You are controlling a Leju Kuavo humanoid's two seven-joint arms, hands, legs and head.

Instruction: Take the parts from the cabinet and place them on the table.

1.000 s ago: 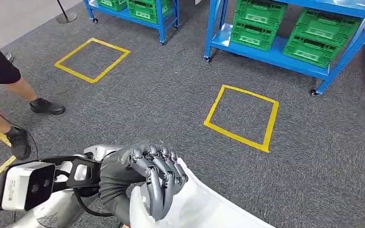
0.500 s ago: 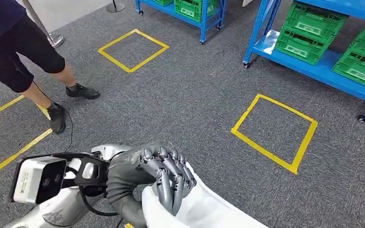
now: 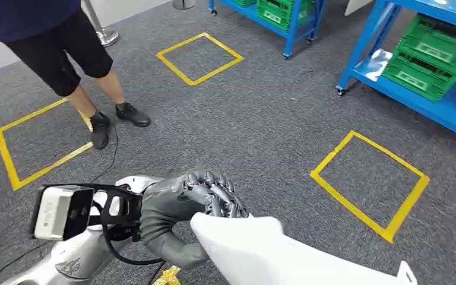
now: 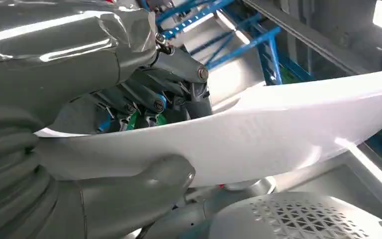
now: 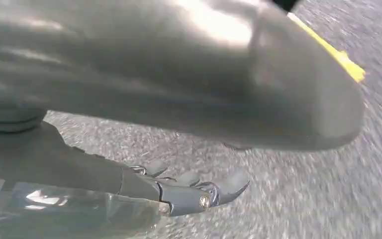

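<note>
- The left robot hand (image 3: 199, 199) was clamped on the white part (image 3: 285, 258), fingers over its edge and thumb beneath, likely to keep it steady in carrying.
- The right robot hand (image 5: 189, 191) hung over the carpet (image 3: 261, 130), fingers apart, holding nothing.

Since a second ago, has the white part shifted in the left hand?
Yes. Against the left hand, the white part has tipped flatter; earlier it stood under the fingertips. The floor's shift is camera motion.

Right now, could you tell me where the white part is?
In the head view, the white part sits low centre, gripped by the left robot hand above the grey carpet.
</note>
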